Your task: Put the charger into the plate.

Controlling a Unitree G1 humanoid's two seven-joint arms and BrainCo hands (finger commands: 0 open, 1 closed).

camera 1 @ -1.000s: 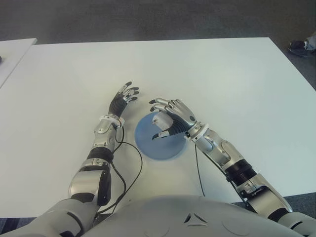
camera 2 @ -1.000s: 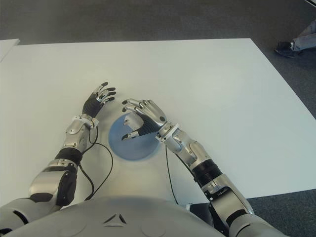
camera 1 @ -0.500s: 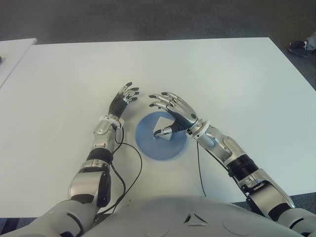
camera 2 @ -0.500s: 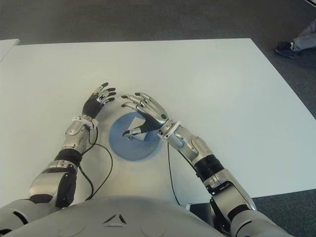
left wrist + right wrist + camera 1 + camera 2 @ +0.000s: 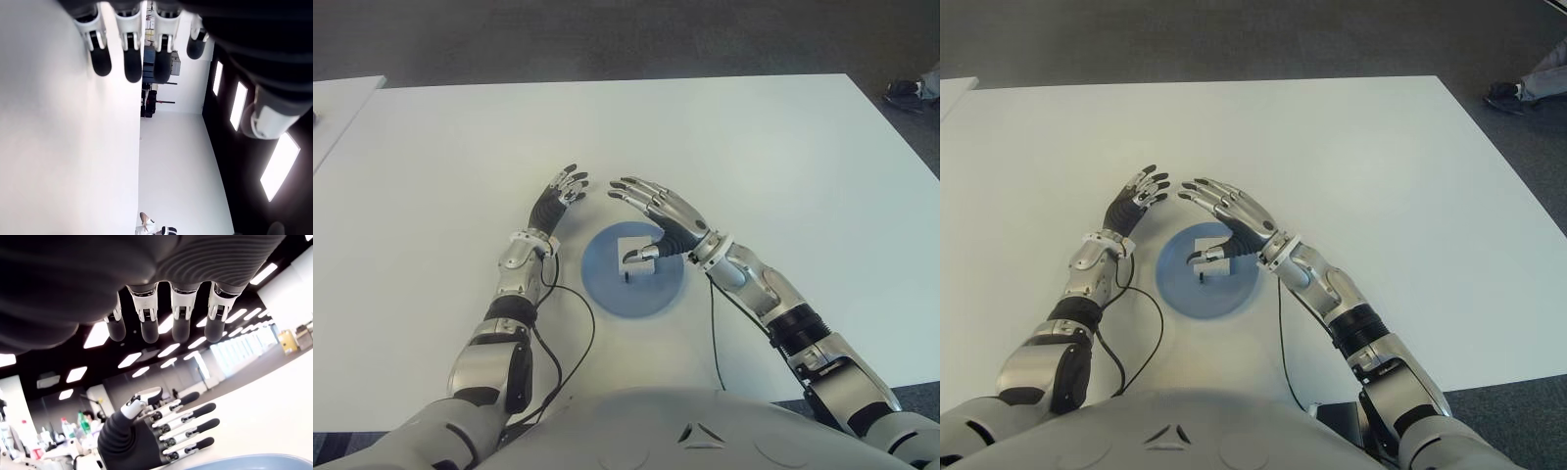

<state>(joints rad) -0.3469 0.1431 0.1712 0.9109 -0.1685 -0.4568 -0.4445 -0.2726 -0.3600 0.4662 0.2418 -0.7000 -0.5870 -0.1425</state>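
1. I see the white charger (image 5: 636, 257) lying in the blue plate (image 5: 607, 289), under the right hand (image 5: 661, 217), which is spread open and holds nothing.
2. The thumb overlaps the charger's near edge; I cannot tell whether they touch.
3. The left hand (image 5: 556, 201) shows left of the plate, fingers extended, empty.
4. The right wrist view shows only a sliver of plate rim (image 5: 244, 463), not the charger; the eye views show both.

Bright, even overhead light w/ soft shadows on table (image 5: 754, 147); wrist views blurred up close, ceiling-light glare.
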